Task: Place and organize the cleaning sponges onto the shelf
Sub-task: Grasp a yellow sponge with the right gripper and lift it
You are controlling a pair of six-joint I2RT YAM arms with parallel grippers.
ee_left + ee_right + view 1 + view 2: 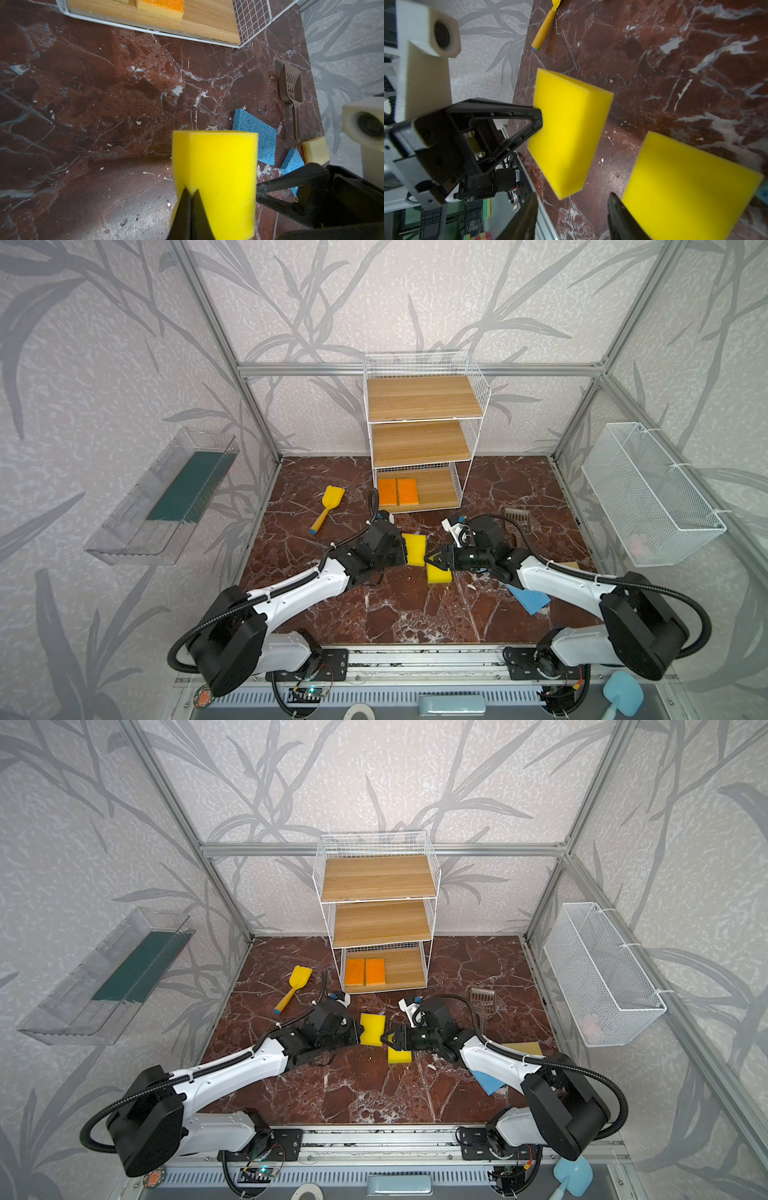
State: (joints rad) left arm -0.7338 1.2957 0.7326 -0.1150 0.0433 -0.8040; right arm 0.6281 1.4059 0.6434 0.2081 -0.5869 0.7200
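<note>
My left gripper [405,551] is shut on a thick yellow sponge [415,549] [216,166], held off the floor with the fingertips pinching one edge. Facing it, my right gripper [428,558] [572,199] is open; that sponge [566,128] hangs just ahead of its jaws, not between them. A second yellow sponge [438,573] [685,187] lies on the floor under the right gripper. Two orange sponges [387,491] [407,490] lie side by side on the bottom tier of the shelf [424,398]. Two blue sponges [255,133] [292,162] and a beige-faced one [314,149] lie by the right arm.
A yellow toy shovel [326,508] lies left of the shelf and a brown scoop [517,518] right of it. A clear tray [166,497] hangs on the left wall, a white mesh basket [648,493] on the right wall. The shelf's upper two boards are bare.
</note>
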